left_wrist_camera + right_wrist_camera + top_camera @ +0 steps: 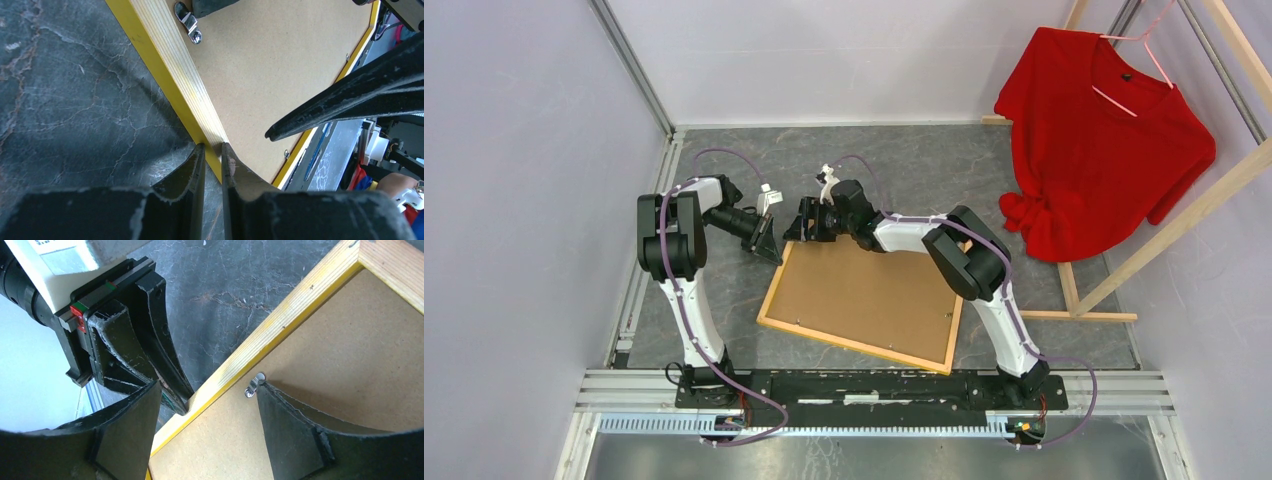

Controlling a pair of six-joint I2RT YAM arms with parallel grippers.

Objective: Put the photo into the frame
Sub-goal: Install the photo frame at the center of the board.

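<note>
No words or numbers can be read. In the upper left of the right wrist view, a white block [35, 252] has tiny dark print, too blurry to read. The left gripper [184, 402] has a small red mark [76, 309] and a green mark [111, 286].

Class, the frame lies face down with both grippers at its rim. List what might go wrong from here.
The right gripper, open, straddles the rim of the large yellow-fronted wooden picture frame, one finger beside a small metal clip; it may slip off the clip and scrape the brown fibreboard backing panel.
The left gripper, shut, meets the frame only near a corner, so the frame may pivot or slide.
</note>
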